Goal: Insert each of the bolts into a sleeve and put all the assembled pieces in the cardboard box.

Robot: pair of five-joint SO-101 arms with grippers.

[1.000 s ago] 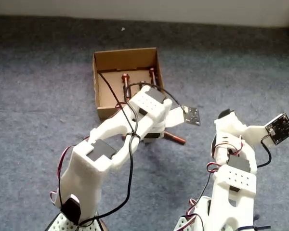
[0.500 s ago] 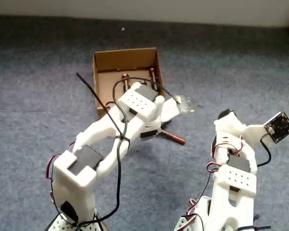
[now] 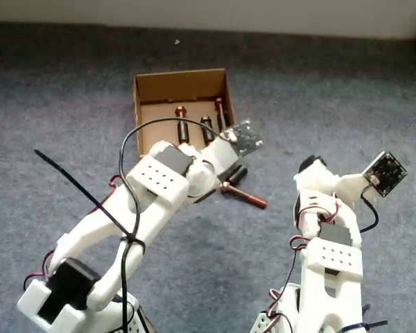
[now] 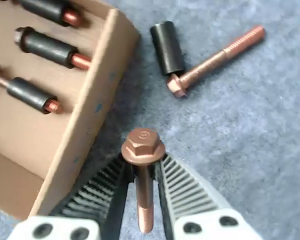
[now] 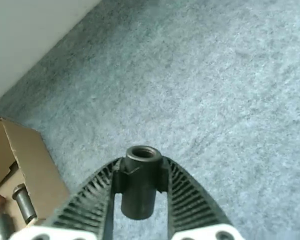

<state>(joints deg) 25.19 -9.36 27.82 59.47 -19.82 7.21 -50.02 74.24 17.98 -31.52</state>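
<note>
My left gripper [image 4: 143, 161] is shut on a copper bolt [image 4: 143, 147], head up, just off the front right corner of the cardboard box [image 4: 97, 100]. Three bolts sleeved in black [image 4: 46, 46] lie inside the box [image 3: 147, 94]. A loose black sleeve [image 4: 167, 47] and a loose copper bolt [image 4: 217, 57] lie touching on the carpet past that corner; the high view shows the sleeve [image 3: 237, 173] and the bolt [image 3: 245, 196]. Off to the right, my right gripper [image 5: 141, 167] is shut on an upright black sleeve [image 5: 141, 187], hole upward, above bare carpet [image 3: 310, 166].
Grey carpet covers the table all round. A pale wall runs along the far edge [image 3: 263, 14]. Black cables loop over the left arm [image 3: 135, 139]. The box corner [image 5: 25, 150] stands to one side of the right gripper.
The left arm has lifted its gripper, uncovering the loose sleeve. The right arm has shifted slightly left.
</note>
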